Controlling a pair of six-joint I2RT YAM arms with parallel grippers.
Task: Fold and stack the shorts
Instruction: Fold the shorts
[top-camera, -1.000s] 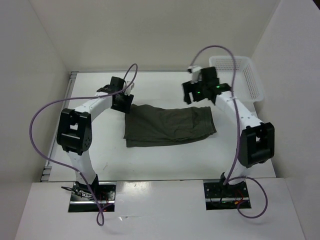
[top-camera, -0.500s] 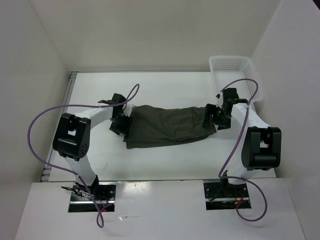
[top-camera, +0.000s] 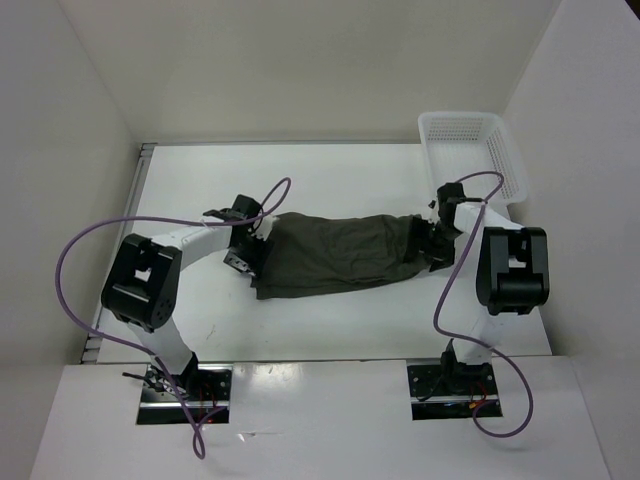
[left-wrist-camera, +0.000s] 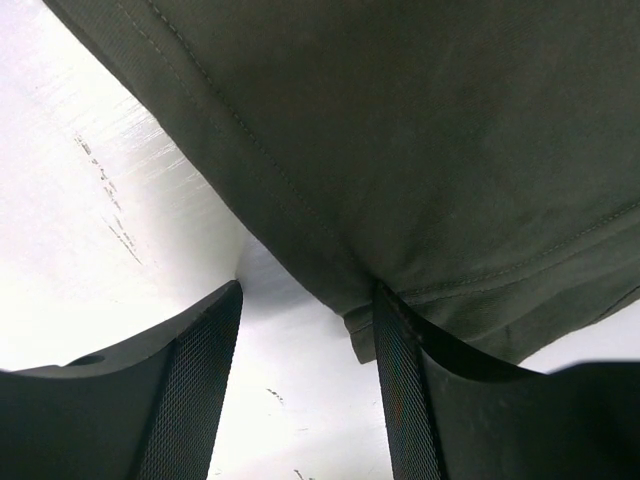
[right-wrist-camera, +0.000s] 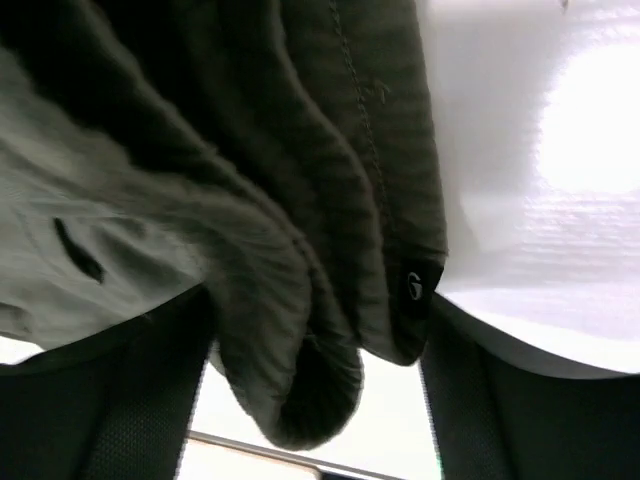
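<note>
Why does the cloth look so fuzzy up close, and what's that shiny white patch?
Right wrist view: the shorts sit too near the lens, so the fold blurs; glare washes out the table. Left wrist view: seams are sharper, table sheen milder. Top external view: even light, soft shadows.

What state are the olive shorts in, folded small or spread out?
Spread out: the shorts lie as one long wrinkled strip on the table between the left pincer and right pincer.
</note>
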